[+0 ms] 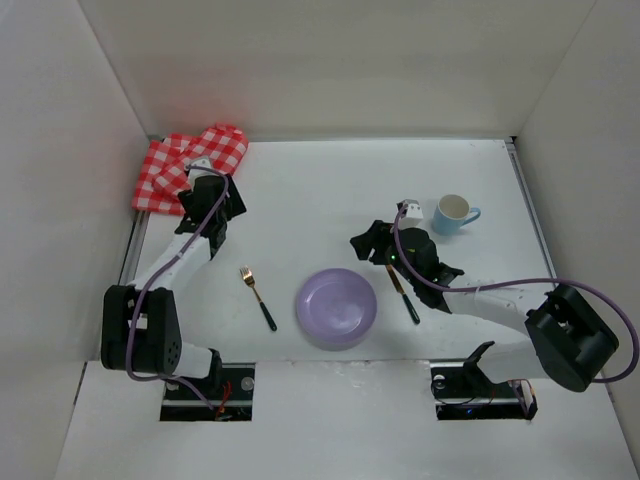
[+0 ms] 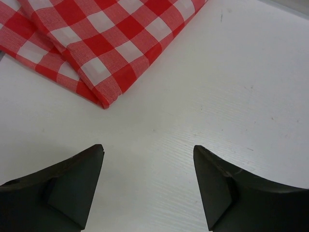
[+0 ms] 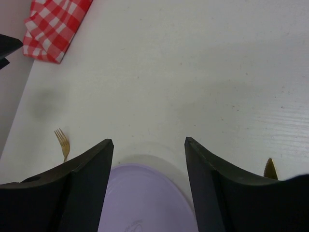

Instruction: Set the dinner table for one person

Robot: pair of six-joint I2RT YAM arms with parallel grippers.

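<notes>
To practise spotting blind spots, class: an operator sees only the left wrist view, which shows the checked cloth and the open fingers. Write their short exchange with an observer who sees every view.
Operator: I see only the cloth ahead of my open left gripper. Is any tableware out?
Observer: Yes. A purple plate lies on the table, near its front edge, between the two arms.
Operator: And the right gripper?
Observer: The right gripper is open and empty, just beyond the plate's far rim.
</notes>
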